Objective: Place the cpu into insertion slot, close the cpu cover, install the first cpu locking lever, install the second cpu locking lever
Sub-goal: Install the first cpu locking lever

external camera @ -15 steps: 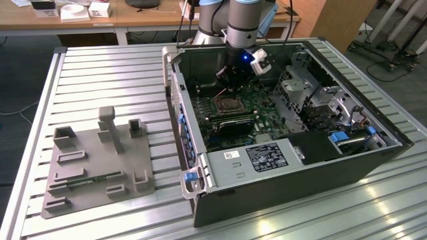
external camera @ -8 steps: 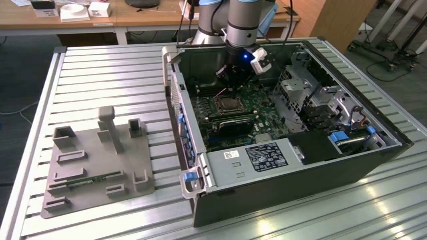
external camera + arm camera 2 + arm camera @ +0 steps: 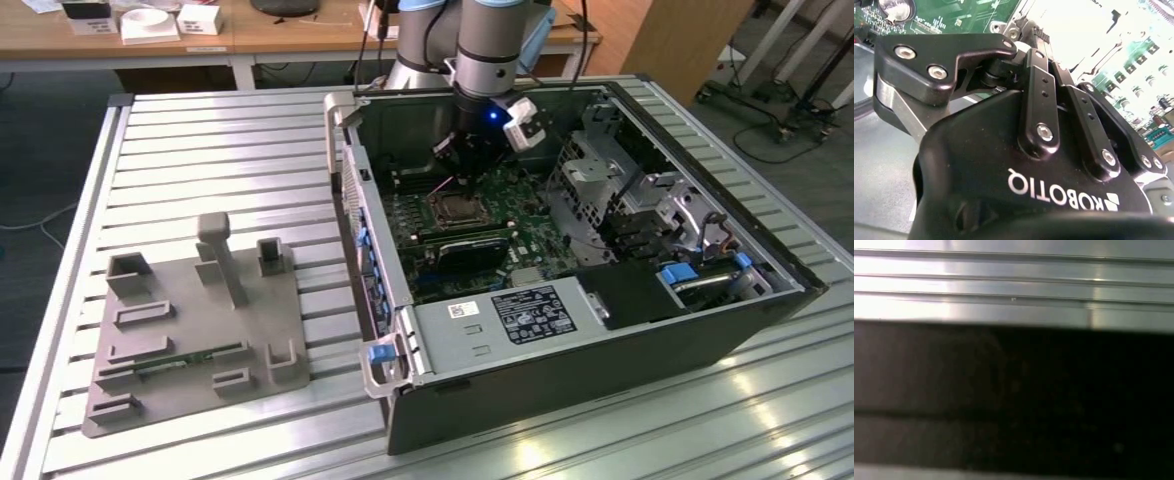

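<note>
Cpu cover (image 3: 458,208) lay near gripper (image 3: 463,165) in exterior view; second wrist view added its logo (image 3: 1063,192); grip we couldn't tell.

One arm (image 3: 487,40) carries one gripper (image 3: 461,150). One open case (image 3: 561,400) lies on one slatted table (image 3: 200,130), and one grey fixture (image 3: 200,330) sits beside it. Inside the case there is one green board (image 3: 521,190) with one square socket (image 3: 457,208). There is also one grey box (image 3: 447,335) bearing two labels: one white label (image 3: 463,310) and one black label (image 3: 534,312). Several blue tabs (image 3: 380,352) show on the case, one at its near corner, two at the exterior view's right and others along the case's left rim. One wooden desk (image 3: 307,35) behind holds three small white items (image 3: 147,25).
</note>
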`<state>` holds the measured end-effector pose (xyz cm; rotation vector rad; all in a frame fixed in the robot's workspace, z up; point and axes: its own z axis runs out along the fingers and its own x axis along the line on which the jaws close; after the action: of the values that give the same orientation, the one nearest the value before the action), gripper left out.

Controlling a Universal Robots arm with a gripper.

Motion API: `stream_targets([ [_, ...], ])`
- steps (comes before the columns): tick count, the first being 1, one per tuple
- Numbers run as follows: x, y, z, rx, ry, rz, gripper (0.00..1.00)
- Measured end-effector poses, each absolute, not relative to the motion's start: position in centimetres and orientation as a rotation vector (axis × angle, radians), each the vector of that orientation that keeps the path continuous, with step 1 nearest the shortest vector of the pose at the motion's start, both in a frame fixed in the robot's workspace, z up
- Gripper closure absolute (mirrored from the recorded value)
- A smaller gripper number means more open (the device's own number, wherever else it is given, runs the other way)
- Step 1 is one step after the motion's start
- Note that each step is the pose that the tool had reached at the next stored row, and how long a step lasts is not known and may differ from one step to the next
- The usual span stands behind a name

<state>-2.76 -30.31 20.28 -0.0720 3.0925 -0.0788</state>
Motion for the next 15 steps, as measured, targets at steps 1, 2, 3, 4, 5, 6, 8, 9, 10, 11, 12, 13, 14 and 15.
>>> stream_targets([
  [1,-2.76,-30.44,20.29,-0.072,3.092,-0.079,0.9],
  [2,-2.76,-30.55,20.28,-0.072,3.092,-0.079,0.9],
  [3,-2.76,-30.67,20.28,-0.072,3.092,-0.079,0.9],
  [4,-2.76,-30.78,20.28,-0.072,3.092,-0.079,0.9],
  [5,-2.76,-30.87,20.28,-0.072,3.092,-0.079,0.9],
  [6,-2.76,-30.93,20.28,-0.072,3.092,-0.079,0.9],
  [8,-2.77,-31.03,20.28,-0.072,3.092,-0.079,0.9],
  [9,-2.78,-31.08,20.28,-0.072,3.092,-0.079,0.9],
  [10,-2.81,-31.12,20.28,-0.072,3.092,-0.079,0.9],
  [11,-2.86,-31.16,20.29,-0.072,3.092,-0.079,0.9],
  [12,-2.93,-31.2,20.29,-0.072,3.093,-0.079,0.9],
  [13,-3.03,-31.24,20.29,-0.072,3.092,-0.079,0.9],
  [14,-3.15,-31.28,20.28,-0.072,3.092,-0.079,0.9],
  [15,-3.28,-31.32,20.29,-0.072,3.092,-0.079,0.9],
])
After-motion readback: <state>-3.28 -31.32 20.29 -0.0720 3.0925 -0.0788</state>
